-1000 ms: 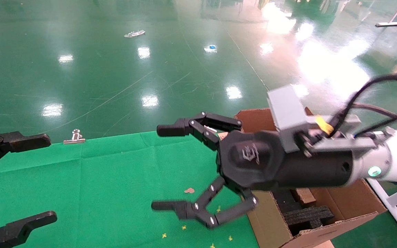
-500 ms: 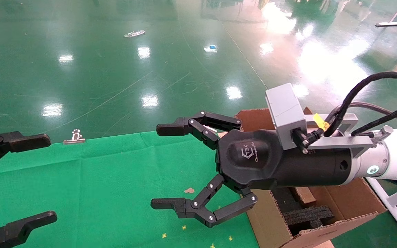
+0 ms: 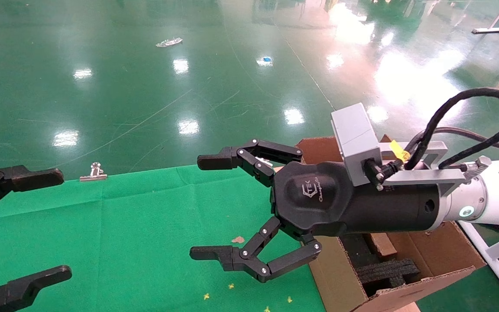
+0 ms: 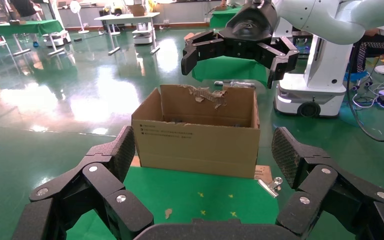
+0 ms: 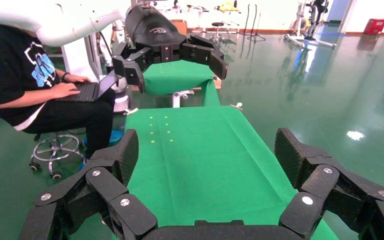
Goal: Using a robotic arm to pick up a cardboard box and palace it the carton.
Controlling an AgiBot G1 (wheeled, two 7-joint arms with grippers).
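Note:
My right arm, white with a grey camera block, holds its black gripper [image 3: 205, 208] wide open and empty above the right end of the green cloth table [image 3: 124, 225], next to the carton [image 3: 340, 277]. The tan carton stands at the table's right end with black foam [image 3: 388, 271] inside. A small brown cardboard piece [image 3: 381, 245] lies in it beside the foam; I cannot tell whether it is the slim box. No slim box shows on the cloth. The left wrist view shows the carton [image 4: 200, 145] with a torn flap. My left gripper [image 3: 59, 224] is open and empty at the table's left end.
A metal binder clip [image 3: 95, 172] holds the cloth's far edge. A cardboard scrap [image 3: 238, 239] and small yellow marks [image 3: 231, 286] lie on the cloth. A seated person with a laptop [image 5: 20, 75] is beyond the table's left end. Glossy green floor surrounds the table.
My right gripper has shifted slightly left and steadied, still open; its cable loop has swung. The left gripper has not moved.

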